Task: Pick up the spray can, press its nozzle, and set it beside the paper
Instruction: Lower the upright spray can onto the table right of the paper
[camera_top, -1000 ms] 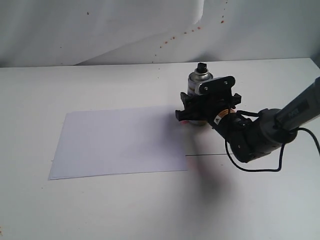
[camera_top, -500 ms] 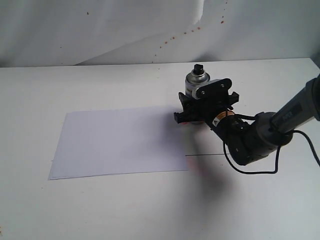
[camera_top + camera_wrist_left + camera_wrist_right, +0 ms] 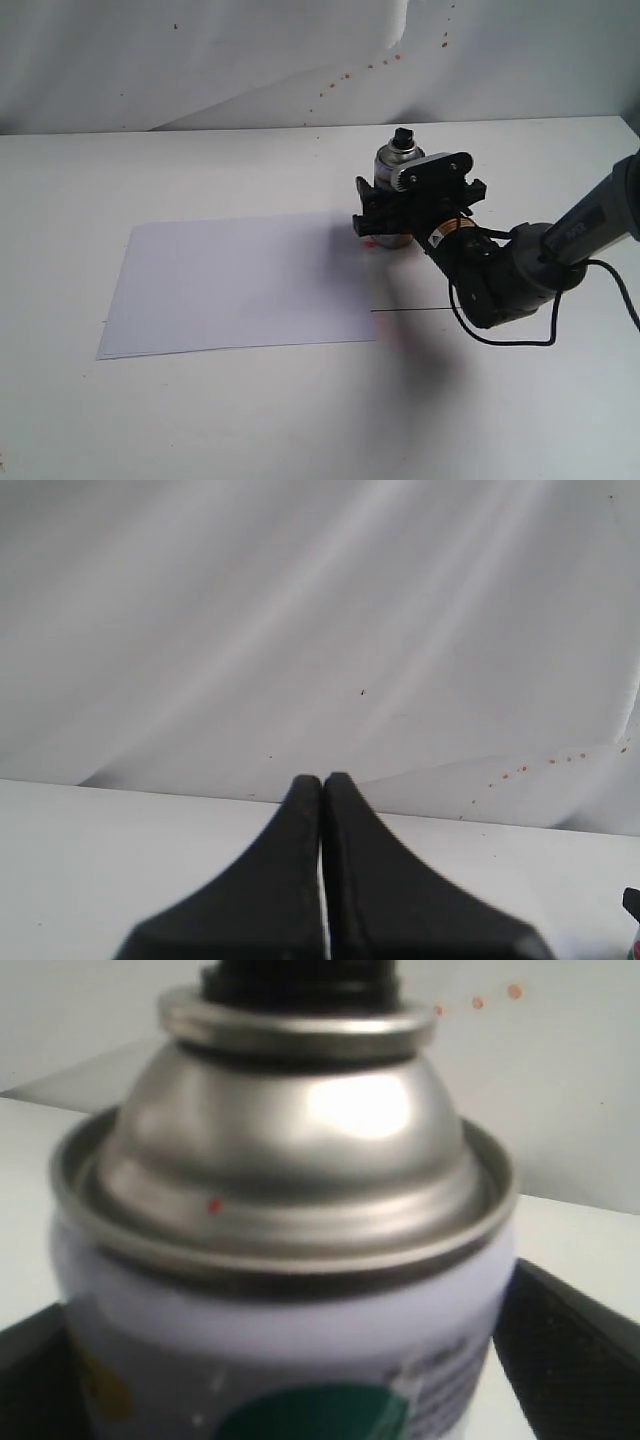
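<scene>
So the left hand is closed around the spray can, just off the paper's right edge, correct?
No, it is the right hand around the spray can: the exterior view shows that arm reaching in from the right, and the can fills the right wrist view. The left hand is shut on nothing. The can is just off the paper's right edge.

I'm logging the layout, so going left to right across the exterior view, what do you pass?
paper → spray can → right arm
</scene>
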Robot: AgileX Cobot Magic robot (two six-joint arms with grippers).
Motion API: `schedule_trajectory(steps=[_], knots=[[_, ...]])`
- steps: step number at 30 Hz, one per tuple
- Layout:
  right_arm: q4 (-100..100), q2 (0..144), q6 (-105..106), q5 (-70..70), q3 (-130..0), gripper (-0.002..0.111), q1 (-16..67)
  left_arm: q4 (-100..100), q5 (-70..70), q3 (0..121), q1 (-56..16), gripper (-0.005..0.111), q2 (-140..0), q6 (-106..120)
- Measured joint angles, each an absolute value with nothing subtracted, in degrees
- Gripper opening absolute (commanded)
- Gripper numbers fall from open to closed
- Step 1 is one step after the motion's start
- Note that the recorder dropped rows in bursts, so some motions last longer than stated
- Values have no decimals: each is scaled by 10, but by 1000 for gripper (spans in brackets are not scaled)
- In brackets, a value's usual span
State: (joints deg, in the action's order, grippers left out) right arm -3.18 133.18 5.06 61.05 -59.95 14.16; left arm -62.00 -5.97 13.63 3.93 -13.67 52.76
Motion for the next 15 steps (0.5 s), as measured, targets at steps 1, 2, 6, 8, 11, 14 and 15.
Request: schedule_trajectory(steps=[1,2,6,8,11,14,15], knots=[[-32,1332,51,611,-599,83,142,-620,-60,136,39,0,-137,528],[-32,1332,47,611,-599,83,142,-620,-60,136,39,0,-137,528],[-30,1332,44,579,-615,83,142,-620,-60,136,39,0,-137,528],[-29,1332,44,561,-626,83,142,-620,-60,136,39,0,-137,528],[-28,1332,44,553,-631,83,142,-620,-60,136,39,0,-137,528],[-28,1332,44,549,-631,83,142,-620,-60,136,39,0,-137,528],[-28,1332,44,549,-631,83,142,-620,-60,136,39,0,-137,528]])
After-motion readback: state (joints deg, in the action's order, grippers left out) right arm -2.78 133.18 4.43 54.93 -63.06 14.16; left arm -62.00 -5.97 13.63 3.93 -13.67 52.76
